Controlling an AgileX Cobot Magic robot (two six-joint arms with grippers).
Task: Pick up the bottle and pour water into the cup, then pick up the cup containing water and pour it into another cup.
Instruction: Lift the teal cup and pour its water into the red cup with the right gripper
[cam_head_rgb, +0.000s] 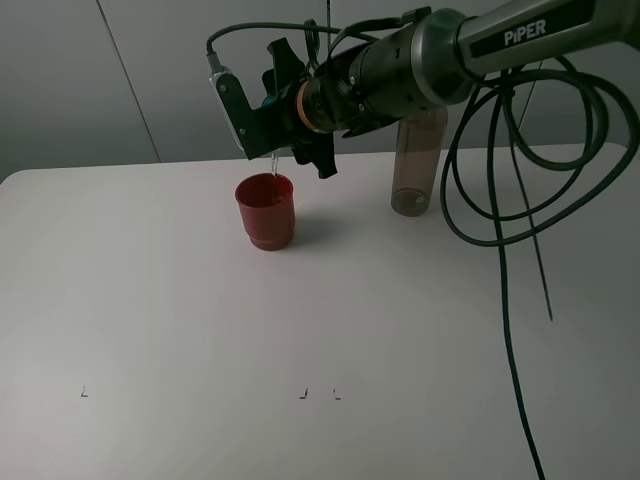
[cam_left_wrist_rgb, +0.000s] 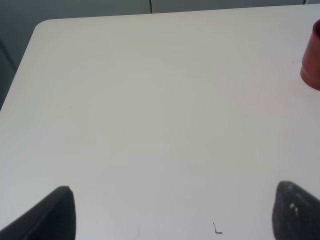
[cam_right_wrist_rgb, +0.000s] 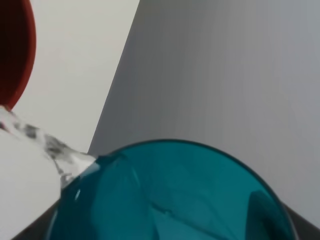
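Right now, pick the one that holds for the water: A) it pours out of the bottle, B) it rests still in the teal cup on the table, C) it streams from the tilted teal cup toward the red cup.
C: the right gripper tips the teal cup, and a thin stream runs from its rim to the red cup; the bottle stands apart.

White matte table (cam_head_rgb: 150, 300) filled most of the exterior view, rounded corner at far left, a few small dark corner marks (cam_head_rgb: 303, 395) printed near the front edge. Behind it stood a plain grey wall (cam_head_rgb: 170, 70) made of flat panels, with a thin dark seam (cam_head_rgb: 128, 75) running diagonally between two of them. Light was soft and even, diffuse from above, only faint shadows on the tabletop. No floor or windows in view.
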